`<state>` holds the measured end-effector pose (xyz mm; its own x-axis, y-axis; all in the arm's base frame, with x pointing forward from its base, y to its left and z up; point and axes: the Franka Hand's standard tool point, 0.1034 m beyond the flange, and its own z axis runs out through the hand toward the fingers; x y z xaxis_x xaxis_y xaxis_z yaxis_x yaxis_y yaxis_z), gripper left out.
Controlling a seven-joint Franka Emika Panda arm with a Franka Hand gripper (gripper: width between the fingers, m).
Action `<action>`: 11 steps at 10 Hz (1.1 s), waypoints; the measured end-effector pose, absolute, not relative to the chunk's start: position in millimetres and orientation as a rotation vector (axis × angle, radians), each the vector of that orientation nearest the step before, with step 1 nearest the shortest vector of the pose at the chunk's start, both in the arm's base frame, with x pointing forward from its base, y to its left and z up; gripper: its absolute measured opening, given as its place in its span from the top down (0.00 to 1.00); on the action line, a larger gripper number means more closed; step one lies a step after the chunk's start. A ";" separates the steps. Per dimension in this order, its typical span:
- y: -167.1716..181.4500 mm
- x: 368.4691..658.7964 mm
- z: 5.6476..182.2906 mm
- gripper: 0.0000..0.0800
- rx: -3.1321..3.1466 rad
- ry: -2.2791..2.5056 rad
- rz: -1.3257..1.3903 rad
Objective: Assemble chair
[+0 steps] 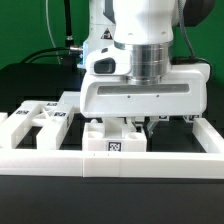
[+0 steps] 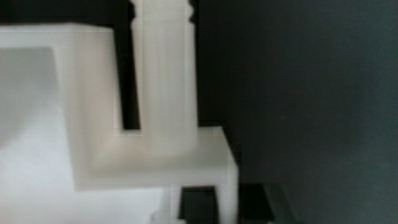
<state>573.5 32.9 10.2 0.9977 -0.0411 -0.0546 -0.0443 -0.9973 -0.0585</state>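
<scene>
Arm (image 1: pixel 140 40) points straight down, wrist low over the chair (image 1: pixel 45 125), whose white parts lie just behind the rail (image 1: pixel 60 162) at the table's (image 1: pixel 110 200) near edge. Gripper (image 1: pixel 137 124) is pressed together among them; any hold is unclear.

Bright, even light glares on the white chair (image 1: pixel 112 143) against the dark bench (image 1: pixel 60 200); the wrist view is soft and blurred, its gaps deeply shadowed.

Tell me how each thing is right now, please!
pincer: shut, down low among the white pieces; whether it grips anything cannot be told.
slotted panels: lying flat at the exterior view's left, apart from the pincer.
tagged block: sitting just behind the rail, below the pincer.
border rail: lying along the front, untouched.
</scene>
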 end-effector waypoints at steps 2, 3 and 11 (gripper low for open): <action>32.9 573.5 10.2 0.96 -3.080 0.066 0.082; 32.9 573.5 10.2 0.96 -3.080 0.066 0.082; 82.2 593.7 10.7 0.96 -3.070 -0.036 0.047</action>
<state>593.7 82.2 10.7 0.9992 0.0247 -0.0300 0.0225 -0.9972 -0.0713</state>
